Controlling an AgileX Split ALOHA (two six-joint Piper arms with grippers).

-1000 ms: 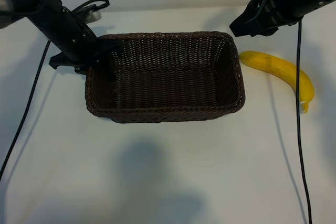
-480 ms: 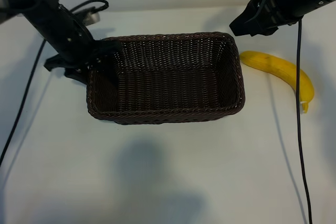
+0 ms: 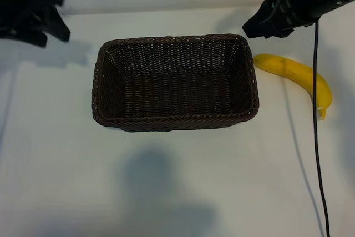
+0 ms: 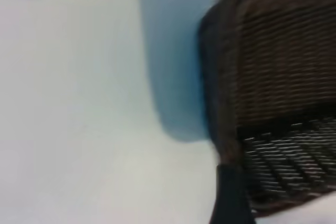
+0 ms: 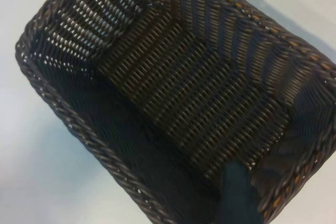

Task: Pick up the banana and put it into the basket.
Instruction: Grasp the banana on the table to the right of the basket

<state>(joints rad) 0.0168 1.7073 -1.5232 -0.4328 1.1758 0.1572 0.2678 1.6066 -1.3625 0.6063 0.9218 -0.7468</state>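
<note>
The dark brown woven basket (image 3: 175,121) sits mid-table and has nothing in it; its rim also shows in the left wrist view (image 4: 226,77) and the right wrist view (image 5: 68,114). The yellow banana (image 3: 297,73) lies on the table just right of the basket, apart from it. My right gripper (image 3: 260,26) hovers above the basket's far right corner, open and holding nothing; one dark finger (image 5: 239,192) shows over the basket's inside. My left gripper (image 3: 58,15) is at the far left, clear of the basket, open and holding nothing; one finger (image 4: 231,198) shows beside the basket's wall.
A black cable (image 3: 317,148) hangs from the right arm, crosses the banana's right half and runs toward the near edge. The white tabletop (image 3: 166,192) lies in front of the basket.
My left gripper has let go of the basket's left rim and pulled away to the far left. The right arm, the basket and the banana have stayed put.
</note>
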